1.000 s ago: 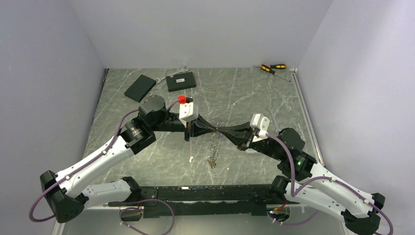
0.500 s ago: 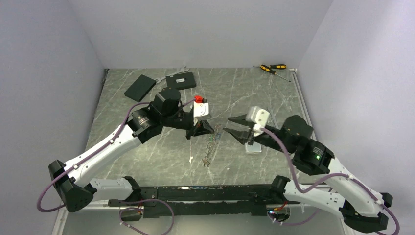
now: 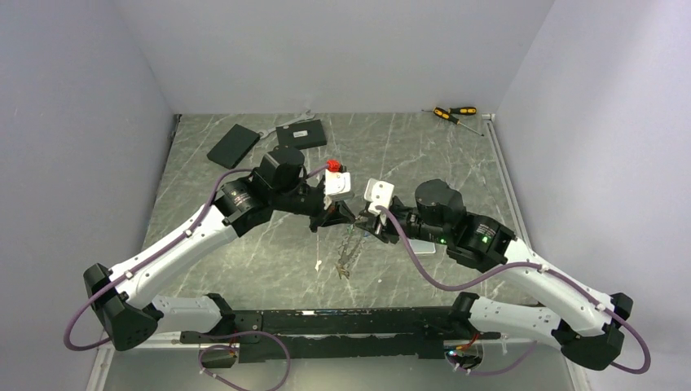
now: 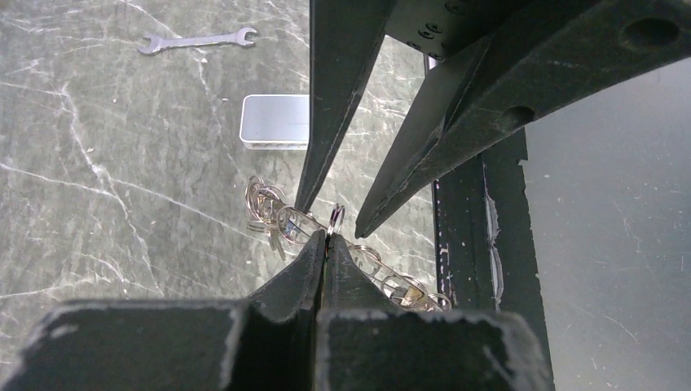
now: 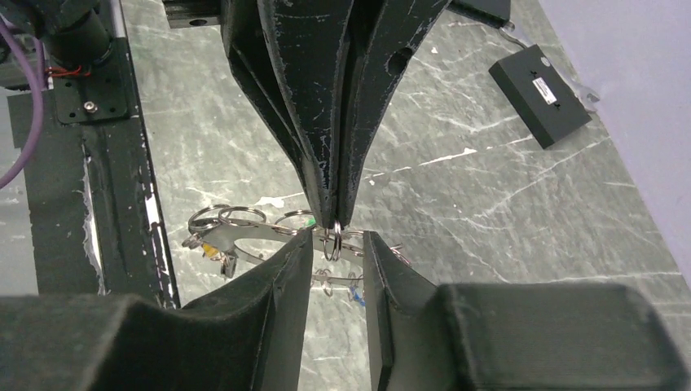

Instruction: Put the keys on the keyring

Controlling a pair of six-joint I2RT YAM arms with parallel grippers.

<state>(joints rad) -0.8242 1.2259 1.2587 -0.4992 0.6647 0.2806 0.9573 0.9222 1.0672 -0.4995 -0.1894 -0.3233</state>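
- the left hand (image 3: pixel 341 218) is pressed together, clamped on a small loop at the upper end of the keyring (image 4: pixel 281 218).
- the keyring hangs slanting below the left hand, over the desk (image 3: pixel 269 252).
- the keys (image 5: pixel 213 244), with green, yellow and blue tags, dangle from it.
- the right hand (image 5: pixel 336 236) meets the left hand tip to tip, its jaws apart, one on each side of that loop.
- a flat silver box (image 4: pixel 275 120) lies on the desk beyond the left hand.

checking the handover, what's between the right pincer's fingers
Right wrist view: a small ring, pinched by the shut left pincer, sits in that gap, clear of the right pincer.
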